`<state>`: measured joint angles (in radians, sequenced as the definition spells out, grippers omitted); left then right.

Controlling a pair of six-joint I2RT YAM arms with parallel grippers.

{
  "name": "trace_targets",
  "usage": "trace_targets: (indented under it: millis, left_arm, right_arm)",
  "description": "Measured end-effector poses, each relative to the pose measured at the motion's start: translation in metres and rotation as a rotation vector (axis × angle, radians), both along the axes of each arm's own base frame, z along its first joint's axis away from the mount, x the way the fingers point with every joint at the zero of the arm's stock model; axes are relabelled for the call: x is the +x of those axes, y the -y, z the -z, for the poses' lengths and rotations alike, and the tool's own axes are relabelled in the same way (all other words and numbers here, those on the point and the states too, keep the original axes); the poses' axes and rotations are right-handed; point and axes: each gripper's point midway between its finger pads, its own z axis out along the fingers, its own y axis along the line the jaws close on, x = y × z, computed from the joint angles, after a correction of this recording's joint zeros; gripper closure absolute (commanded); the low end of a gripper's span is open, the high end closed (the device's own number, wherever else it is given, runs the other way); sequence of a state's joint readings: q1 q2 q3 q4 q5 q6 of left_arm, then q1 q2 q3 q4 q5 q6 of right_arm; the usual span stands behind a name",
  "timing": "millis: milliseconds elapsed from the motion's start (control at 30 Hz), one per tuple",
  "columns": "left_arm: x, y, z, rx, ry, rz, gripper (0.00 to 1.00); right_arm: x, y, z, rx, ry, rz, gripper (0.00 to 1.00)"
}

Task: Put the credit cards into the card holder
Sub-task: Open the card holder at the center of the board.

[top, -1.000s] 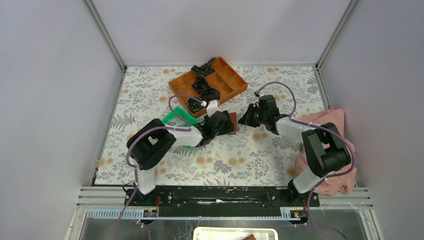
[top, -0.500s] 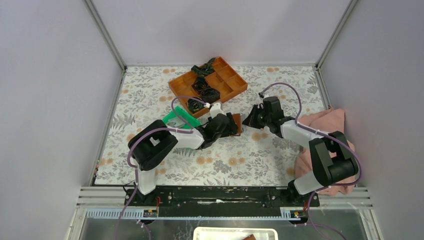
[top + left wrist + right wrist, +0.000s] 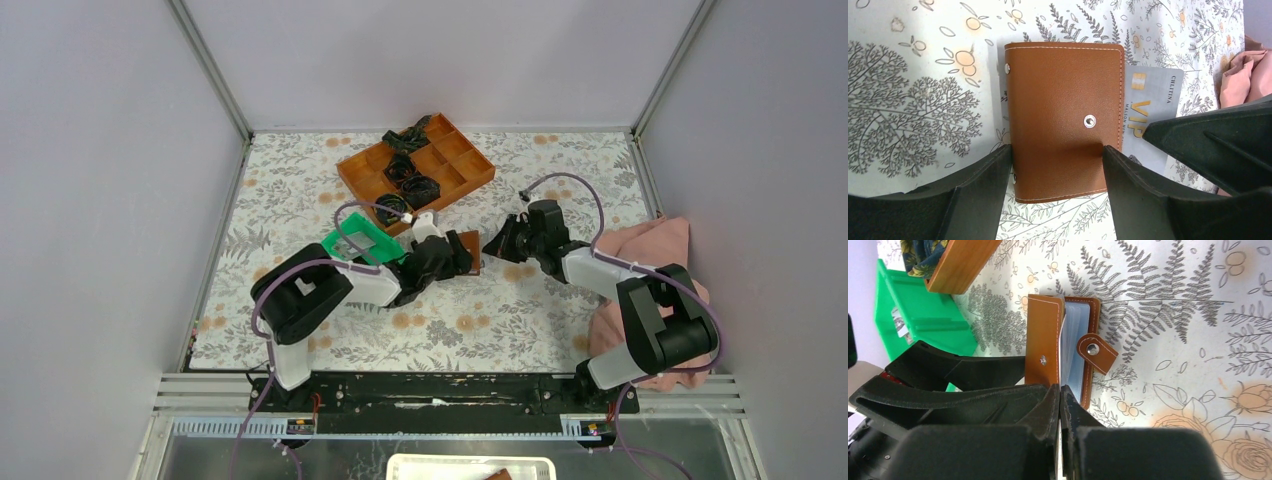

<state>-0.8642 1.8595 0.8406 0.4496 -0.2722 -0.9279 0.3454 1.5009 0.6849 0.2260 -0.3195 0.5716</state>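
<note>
Left gripper holding card holder by its side edges; right gripper pinching credit card.

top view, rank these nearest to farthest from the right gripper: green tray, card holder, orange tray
1. card holder, just left of the right gripper, which pinches a credit card.
2. orange tray, behind and to the left.
3. green tray, farther left, beyond the card holder.

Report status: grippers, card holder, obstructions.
Left gripper holding card holder. Right gripper shut on credit card, edge at holder's opening. Snap tab lies over inner sleeves.
</note>
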Motion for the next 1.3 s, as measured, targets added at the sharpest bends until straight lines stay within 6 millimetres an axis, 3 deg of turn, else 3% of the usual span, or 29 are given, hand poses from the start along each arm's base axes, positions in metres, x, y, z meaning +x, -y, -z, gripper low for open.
trace_targets:
  millis: [467,833,1300]
  left_arm:
    - [-0.008,-0.008,-0.004,-0.099,0.002,-0.043,0.27]
    - [0.000,0.010,-0.009,-0.160,0.023,-0.017,0.27]
    - [-0.009,0.021,-0.009,-0.190,0.010,0.073,0.27]
  right_arm:
    - [-0.004,-0.008,-0.003,0.124,0.002,0.015,1.00]
    - [0.002,0.002,-0.003,0.161,-0.004,0.056,1.00]
    - [0.006,0.004,0.008,0.252,-0.033,0.081,1.00]
